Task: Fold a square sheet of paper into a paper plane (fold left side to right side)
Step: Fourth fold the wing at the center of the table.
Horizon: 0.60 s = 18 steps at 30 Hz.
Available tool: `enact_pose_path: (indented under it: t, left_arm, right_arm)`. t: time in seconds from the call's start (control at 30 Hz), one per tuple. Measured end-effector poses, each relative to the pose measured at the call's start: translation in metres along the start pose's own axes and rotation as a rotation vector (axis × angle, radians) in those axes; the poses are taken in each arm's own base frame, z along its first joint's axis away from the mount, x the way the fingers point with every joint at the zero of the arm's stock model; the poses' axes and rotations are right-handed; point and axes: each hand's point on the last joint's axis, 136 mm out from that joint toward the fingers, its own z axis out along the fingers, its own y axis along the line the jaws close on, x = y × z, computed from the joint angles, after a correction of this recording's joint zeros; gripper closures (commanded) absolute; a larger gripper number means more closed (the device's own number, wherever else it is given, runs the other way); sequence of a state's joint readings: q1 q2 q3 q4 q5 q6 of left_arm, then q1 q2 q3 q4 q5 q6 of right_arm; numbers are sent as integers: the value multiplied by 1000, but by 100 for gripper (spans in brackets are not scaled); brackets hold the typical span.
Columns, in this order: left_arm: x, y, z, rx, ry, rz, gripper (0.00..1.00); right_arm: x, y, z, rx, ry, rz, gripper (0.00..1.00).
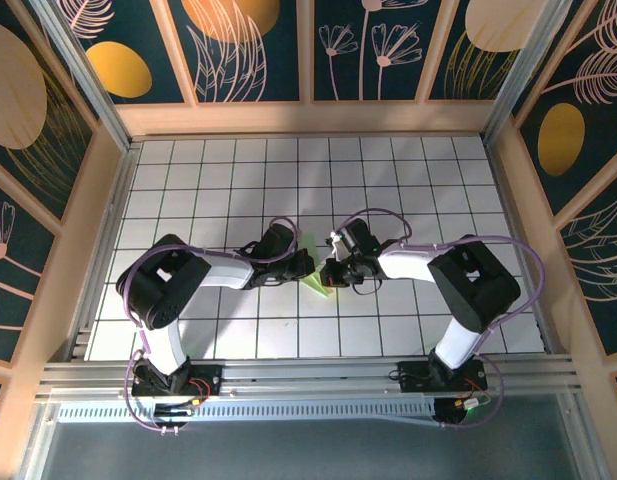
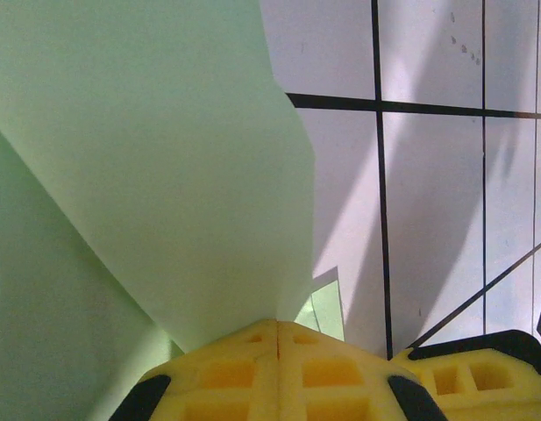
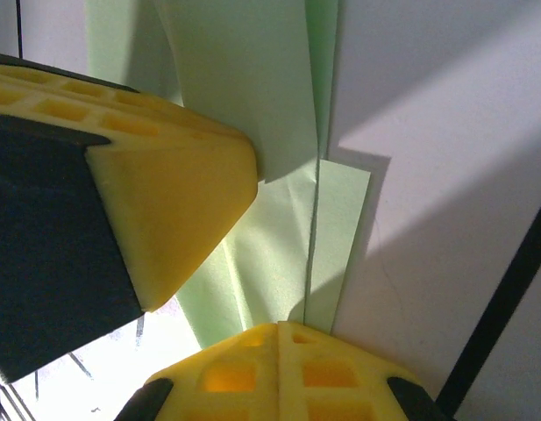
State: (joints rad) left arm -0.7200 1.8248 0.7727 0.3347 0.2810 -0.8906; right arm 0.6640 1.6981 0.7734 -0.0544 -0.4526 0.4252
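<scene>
Evidently the fold is mid-way. The thin pale green square sheet of paper (image 1: pixel 316 283) sits near the middle of the white grid-tiled tabletop (image 1: pixel 388 180), already creased into layers, with one flap lifted off the tiles. The left end effector (image 2: pixel 277 331) has its yellow pads pressed together, and the raised flap comes straight out of the seam between them, so it appears to be pinching that flap. In the right wrist view, the right end effector (image 3: pixel 279 335) also has its pads closed, with a folded edge running down into their seam. I judge that it is clamping the paper to steady it.

The next move probably calls for the left arm to carry its flap over to the right. The edges should be lined up before the crease is pressed flat.

The two end effectors nearly touch over the paper, so a collision or a torn flap is the main risk. Around them the tiles lie bare, and the wooden side walls (image 1: pixel 83 220) stand well apart.
</scene>
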Motion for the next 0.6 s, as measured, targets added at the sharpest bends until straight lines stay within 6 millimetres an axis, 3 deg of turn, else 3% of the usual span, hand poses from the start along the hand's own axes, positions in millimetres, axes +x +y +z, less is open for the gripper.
enact_pose_path:
  t: [0.23, 0.43, 0.6]
  left_arm:
    - [-1, 0, 1, -2, -2, 0, 100]
    - [-1, 0, 1, -2, -2, 0, 100]
    - [-1, 0, 1, -2, -2, 0, 100]
  right_arm:
    - [-7, 4, -8, -38, -13, 29, 100]
    - [-24, 26, -28, -142, -74, 13, 100]
    - [-16, 30, -25, -185, -56, 26, 100]
